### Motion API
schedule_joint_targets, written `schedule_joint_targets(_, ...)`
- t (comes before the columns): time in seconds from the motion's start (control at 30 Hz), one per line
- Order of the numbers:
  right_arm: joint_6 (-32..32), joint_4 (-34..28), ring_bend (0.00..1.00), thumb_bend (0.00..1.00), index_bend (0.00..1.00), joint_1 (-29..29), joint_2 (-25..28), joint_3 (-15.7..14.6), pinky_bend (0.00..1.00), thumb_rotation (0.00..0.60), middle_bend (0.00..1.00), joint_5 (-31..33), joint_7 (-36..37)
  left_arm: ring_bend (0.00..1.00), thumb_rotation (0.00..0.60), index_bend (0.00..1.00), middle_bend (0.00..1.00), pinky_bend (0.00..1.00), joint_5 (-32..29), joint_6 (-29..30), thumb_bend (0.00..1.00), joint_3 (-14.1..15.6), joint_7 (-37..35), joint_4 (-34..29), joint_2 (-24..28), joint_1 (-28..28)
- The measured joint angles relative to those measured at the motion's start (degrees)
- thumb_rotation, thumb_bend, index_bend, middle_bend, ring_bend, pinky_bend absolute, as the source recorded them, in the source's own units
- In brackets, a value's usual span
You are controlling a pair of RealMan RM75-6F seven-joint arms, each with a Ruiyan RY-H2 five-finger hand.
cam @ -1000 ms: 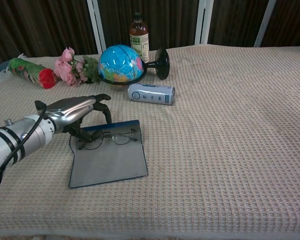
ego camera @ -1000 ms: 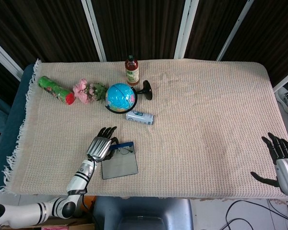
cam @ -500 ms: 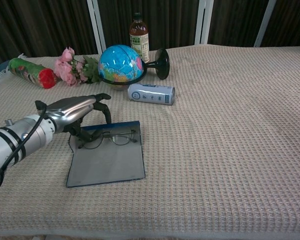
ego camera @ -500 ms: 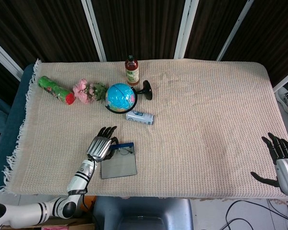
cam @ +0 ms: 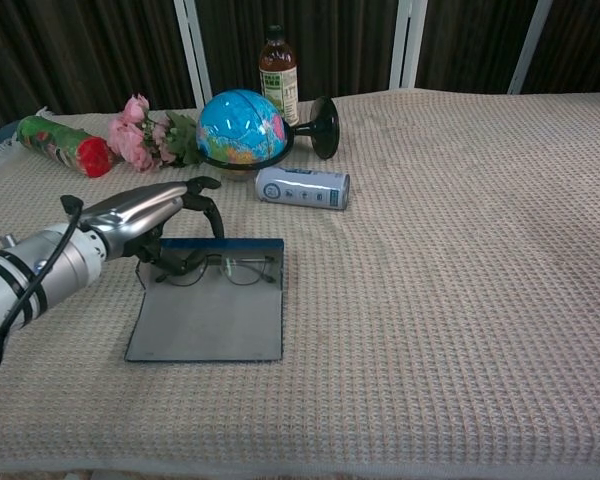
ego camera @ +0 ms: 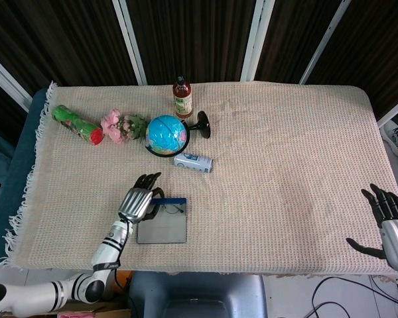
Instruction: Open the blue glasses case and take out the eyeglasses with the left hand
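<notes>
The blue glasses case (cam: 205,322) lies open on the woven cloth at the front left, its grey lid flat toward me, and shows as a case (ego camera: 162,226) in the head view too. The thin-framed eyeglasses (cam: 230,268) lie in its blue tray along the far edge, seen again as eyeglasses (ego camera: 170,208) from above. My left hand (cam: 145,215) arches over the tray's left end, fingers curled down at the frame's left side; whether they grip it is hidden. It appears as the left hand (ego camera: 136,199) beside the case. My right hand (ego camera: 387,213) hovers off the table's front right corner, fingers spread, holding nothing.
Behind the case lies a small blue-white can (cam: 302,187) on its side. Further back stand a globe (cam: 240,128) on a black stand and a brown bottle (cam: 278,65). Pink flowers (cam: 145,140) and a green tube (cam: 55,143) lie at the back left.
The open case has turned under my left hand, so its lid now lies squarer to the table edge and a little further left. The right hand has not moved.
</notes>
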Motion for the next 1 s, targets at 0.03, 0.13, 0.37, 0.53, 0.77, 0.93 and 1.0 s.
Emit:
schedule_joint_targets(0.03,0.05,0.01,0.0,0.22,0.0,-0.02,-0.01,0.0,0.0,0.6,0.0,-0.02,0.01,0.0,0.6,0.48,0.0,0.0,0.37,0.26,0.46,-0.05,-0.75,0.1,-0.07,0.15)
schedule_joint_targets(0.13,0.16,0.01,0.0,0.22,0.0,-0.06,-0.03,0.0,0.0,0.6,0.0,-0.09,0.0,0.0,0.6,0.48,0.0,0.0,1.67,1.17,0.47,-0.22,-3.44,0.59,-0.38,0.69)
schedule_joint_targets(0.37,0.31,-0.01,0.0,0.22,0.0,-0.14,-0.12,-0.01,0.0,0.6,0.0,-0.11,-0.24,0.0,0.6,0.48,0.0,0.0,3.96,2.76,0.47,-0.58,-8.82,2.04,-1.12,1.96)
schedule_joint_targets(0.53,0.38,-0.05,0.0,0.22,0.0,-0.17,-0.16,0.0,0.0,0.6,0.0,-0.15,-0.36,0.0,0.6,0.48,0.0,0.0,5.19,3.7,0.48,-0.88,-11.53,3.32,-1.82,2.51)
schedule_joint_targets(0.77,0.42,-0.07,0.0,0.22,0.0,-0.2,-0.12,0.05,0.0,0.6,0.0,-0.06,-0.25,0.0,0.6,0.48,0.0,0.0,7.24,5.99,0.48,-1.61,-13.92,5.01,-2.87,3.06)
schedule_joint_targets(0.93,0.66,-0.07,0.0,0.22,0.0,-0.33,-0.05,0.07,0.0,0.6,0.0,-0.08,-0.05,0.0,0.6,0.48,0.0,0.0,8.95,8.14,0.48,-2.2,-15.54,6.76,-3.74,3.3)
schedule_joint_targets(1.0,0.62,-0.03,0.0,0.22,0.0,-0.33,-0.05,0.09,0.0,0.6,0.0,-0.04,-0.05,0.0,0.6,0.48,0.0,0.0,9.27,8.52,0.48,-2.51,-16.11,7.26,-3.94,3.39)
